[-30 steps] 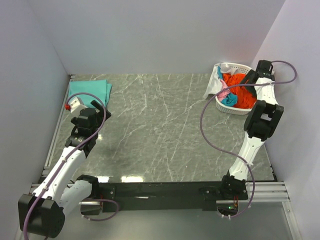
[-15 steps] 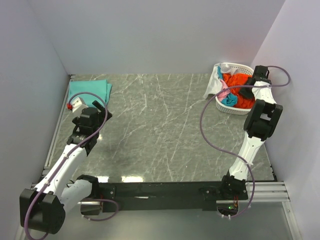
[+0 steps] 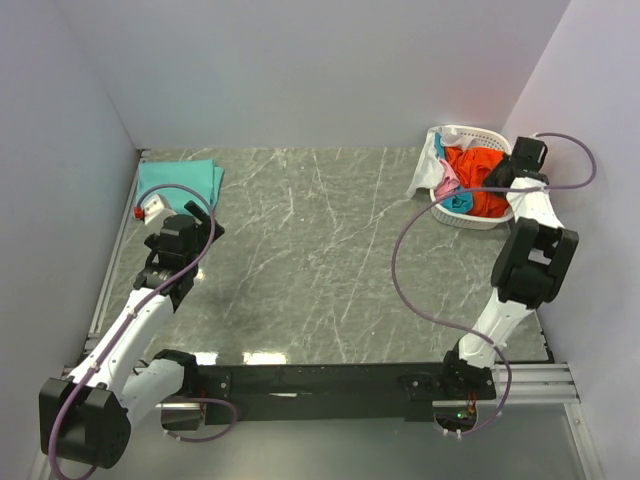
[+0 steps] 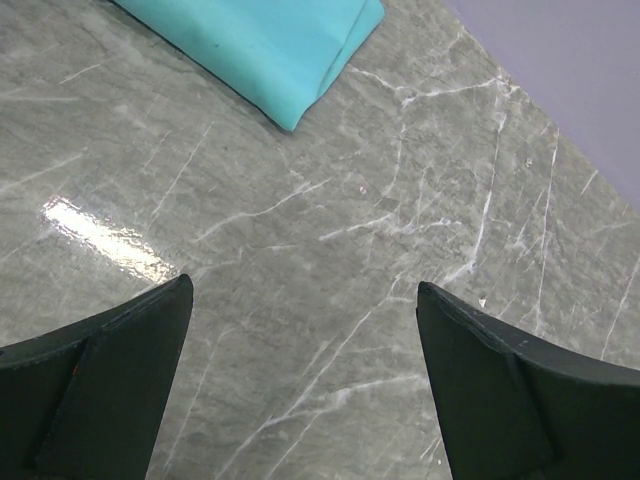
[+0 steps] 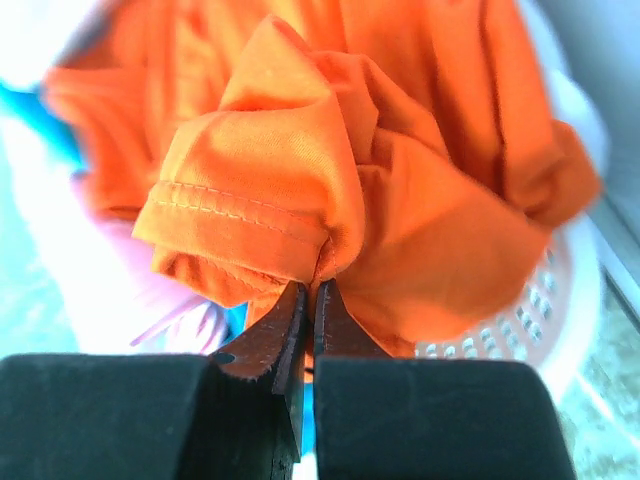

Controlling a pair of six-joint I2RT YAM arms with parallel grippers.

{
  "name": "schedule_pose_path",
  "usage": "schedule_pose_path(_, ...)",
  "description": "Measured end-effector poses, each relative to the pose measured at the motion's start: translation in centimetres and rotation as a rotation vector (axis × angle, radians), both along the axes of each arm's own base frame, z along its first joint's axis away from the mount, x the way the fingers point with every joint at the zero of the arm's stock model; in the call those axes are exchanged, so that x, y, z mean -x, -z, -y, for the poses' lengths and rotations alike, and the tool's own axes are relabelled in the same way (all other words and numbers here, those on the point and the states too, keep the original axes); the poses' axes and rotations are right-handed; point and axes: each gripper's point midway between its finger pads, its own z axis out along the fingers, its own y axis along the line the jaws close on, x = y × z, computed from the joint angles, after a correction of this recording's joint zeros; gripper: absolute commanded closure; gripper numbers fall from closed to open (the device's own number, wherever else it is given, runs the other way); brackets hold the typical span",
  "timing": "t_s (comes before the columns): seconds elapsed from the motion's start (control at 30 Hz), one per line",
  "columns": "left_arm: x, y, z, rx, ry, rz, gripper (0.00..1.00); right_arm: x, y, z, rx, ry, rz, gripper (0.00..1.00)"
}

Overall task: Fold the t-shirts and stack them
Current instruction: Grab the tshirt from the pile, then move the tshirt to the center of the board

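Clenching a fold of the orange shirt (image 5: 300,180), right claw (image 5: 310,290) has drawn back over the basket (image 3: 470,221); likely lifting it out. Left claw (image 4: 302,290) released, unmoved near the folded teal shirt (image 4: 260,40).

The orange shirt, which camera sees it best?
The right wrist view. There the orange shirt fills the picture, its hem pinched by the shut right end effector. The top external view shows only a small orange heap in the white basket. The left wrist view misses it, showing just the folded teal shirt and the table.
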Motion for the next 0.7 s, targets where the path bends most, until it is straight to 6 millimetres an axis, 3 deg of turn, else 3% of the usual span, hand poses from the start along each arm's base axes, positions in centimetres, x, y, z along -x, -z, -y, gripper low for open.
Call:
schedule_pose_path(0.23, 0.0, 0.0, 0.2, 0.004, 0.009, -0.001, 0.01, 1.4, -7.3, -0.6, 0.062, 0.01, 0.211, 1.0)
schedule_pose_path(0.5, 0.0, -0.1, 0.4, 0.011, 0.022, -0.001, 0.01, 1.8, -13.2, -3.3, 0.092, -0.086, 0.349, 1.0)
schedule_pose_path(0.57, -0.1, -0.2, 0.5, 0.012, 0.024, 0.0, 0.01, 1.8, -15.5, -4.5, 0.11, -0.121, 0.381, 1.0)
schedule_pose_path(0.7, -0.1, -0.3, 0.7, 0.017, 0.034, 0.001, 0.0, 2.0, -21.9, -7.4, 0.175, -0.191, 0.488, 1.0)
